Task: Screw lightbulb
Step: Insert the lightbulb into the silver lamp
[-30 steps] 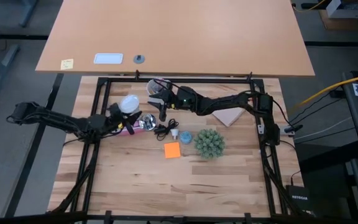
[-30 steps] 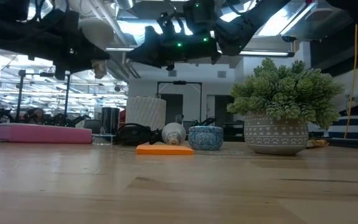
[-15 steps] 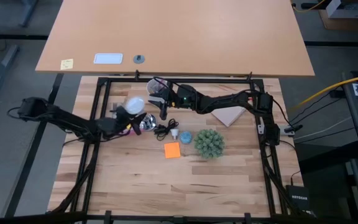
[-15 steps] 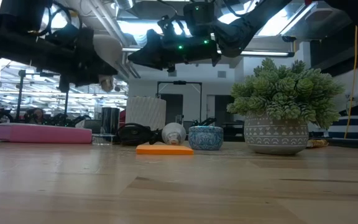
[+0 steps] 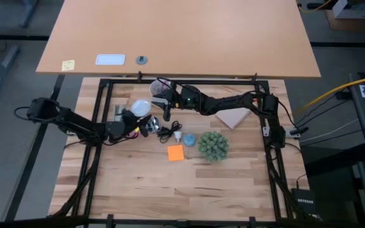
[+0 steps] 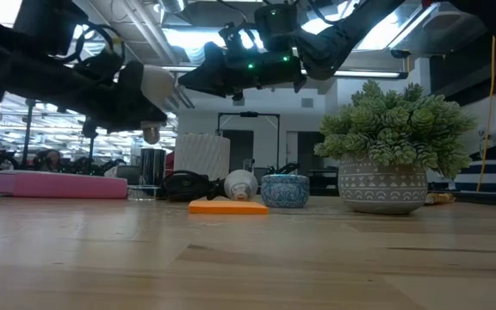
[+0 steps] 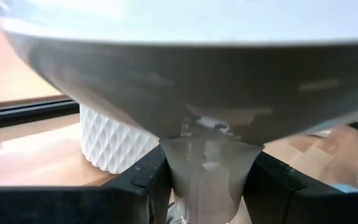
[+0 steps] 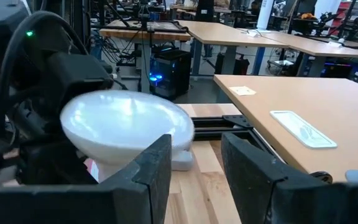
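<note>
Low view, near to far: bare table (image 6: 248, 258) wood fills the lower half of frame; mid-frame sit an orange sticky note (image 6: 227, 206), a small white bulb-like item w/ blue bowl (image 6: 284, 190) just right of it, and a potted plant (image 6: 396, 155) at right. A pink block (image 6: 60, 184) lies at far left. Above these, upper left of frame, the left gripper (image 6: 145, 108) hangs off the table w/ the lightbulb (image 6: 156, 84), grey base pointing down. In the left wrist view the fingers (image 7: 148, 180) pinch the bulb's narrow neck from both sides, dome filling the top of frame; a white ribbed cup shows behind. High view puts the lightbulb (image 5: 140, 107) left of centre, just above the shiny socket (image 5: 151, 123) and black cord (image 5: 168, 132). Right gripper (image 5: 166, 111) hovers at upper centre, close to the right of the bulb; right wrist view shows its fingers (image 8: 151, 171) spread apart, holding nothing, bulb just beyond them. Farther back, a second tan table (image 5: 182, 38) carries a yellow note and a white tray.
</note>
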